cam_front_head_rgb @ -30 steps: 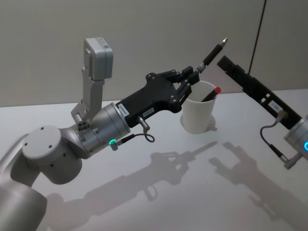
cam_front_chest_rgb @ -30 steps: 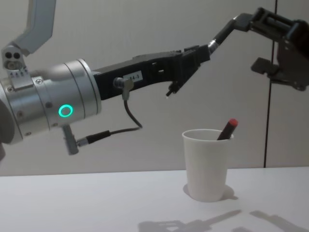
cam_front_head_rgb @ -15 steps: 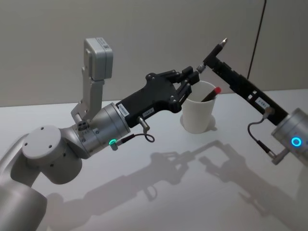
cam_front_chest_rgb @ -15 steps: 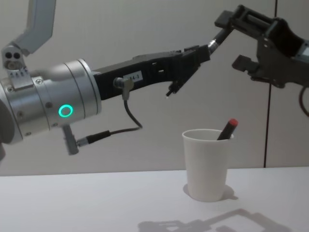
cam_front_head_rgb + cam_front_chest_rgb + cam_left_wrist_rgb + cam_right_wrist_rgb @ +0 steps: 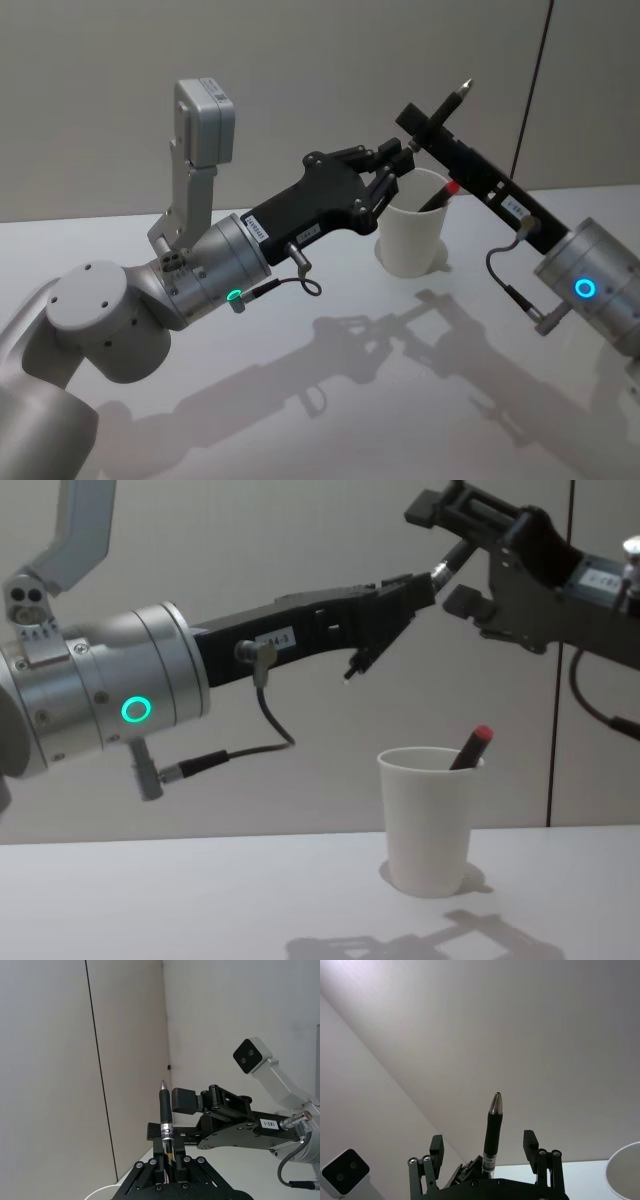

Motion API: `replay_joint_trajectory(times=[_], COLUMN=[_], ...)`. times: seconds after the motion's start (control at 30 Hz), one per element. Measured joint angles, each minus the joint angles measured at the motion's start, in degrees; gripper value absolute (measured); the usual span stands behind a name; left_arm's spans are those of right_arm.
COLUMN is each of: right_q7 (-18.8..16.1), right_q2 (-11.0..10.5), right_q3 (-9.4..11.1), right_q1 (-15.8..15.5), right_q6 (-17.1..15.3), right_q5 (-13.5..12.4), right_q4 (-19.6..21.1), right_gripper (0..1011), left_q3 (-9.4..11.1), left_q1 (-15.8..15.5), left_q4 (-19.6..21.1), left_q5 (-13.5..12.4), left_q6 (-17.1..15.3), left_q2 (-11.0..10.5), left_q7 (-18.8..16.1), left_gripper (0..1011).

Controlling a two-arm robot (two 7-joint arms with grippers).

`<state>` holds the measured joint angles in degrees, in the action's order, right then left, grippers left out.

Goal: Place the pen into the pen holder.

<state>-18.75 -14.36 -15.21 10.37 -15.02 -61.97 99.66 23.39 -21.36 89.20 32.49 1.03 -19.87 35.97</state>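
Note:
A black pen (image 5: 447, 105) with a silver tip points up and away, above the pen holder (image 5: 412, 236), a white paper cup on the table. My left gripper (image 5: 404, 151) is shut on the pen's lower end, above the cup's rim. My right gripper (image 5: 428, 119) has come in from the right and stands open, one finger on each side of the pen's shaft. In the right wrist view the pen (image 5: 493, 1131) rises between the two spread fingers (image 5: 530, 1143) without touching them. From the chest, the pen holder (image 5: 429, 820) stands below both grippers.
A red-capped pen (image 5: 446, 192) leans inside the cup, also seen from the chest as a red-capped pen (image 5: 472, 745). The white table (image 5: 330, 400) spreads in front of the cup. A grey wall stands close behind.
My right gripper has moved left and toward the pen, and its open fingers now straddle the shaft. The left gripper and the pen have stayed still.

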Motion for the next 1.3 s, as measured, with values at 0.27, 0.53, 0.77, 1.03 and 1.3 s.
replay_joint_trajectory(times=[0.27, 0.53, 0.77, 1.03, 1.3], right_q7=[0.18, 1.27, 2.32, 2.76, 3.50], right_q2=[0.56, 0.02, -0.30, -0.36, -0.16], right_q3=[-0.78, -0.80, -0.88, -1.11, -1.36], right_q1=[0.43, -0.11, -0.60, -0.79, -0.72], right_q6=[0.43, 1.30, 2.40, 3.53, 4.66], right_q5=[0.11, -0.58, -1.15, -1.81, -2.26], right_q4=[-0.29, 0.21, 0.72, 0.99, 1.00], right_gripper=[1001, 1001, 1002, 1001, 1002], left_q3=[0.00, 0.00, 0.00, 0.00, 0.00], left_q1=[0.00, 0.00, 0.00, 0.00, 0.00], left_q4=[0.00, 0.00, 0.00, 0.00, 0.00], left_q5=[0.00, 0.00, 0.00, 0.00, 0.00], left_q6=[0.00, 0.00, 0.00, 0.00, 0.00], left_q2=[0.00, 0.00, 0.00, 0.00, 0.00], left_q7=[0.00, 0.00, 0.00, 0.00, 0.00], left_gripper=[123, 123, 123, 123, 123])
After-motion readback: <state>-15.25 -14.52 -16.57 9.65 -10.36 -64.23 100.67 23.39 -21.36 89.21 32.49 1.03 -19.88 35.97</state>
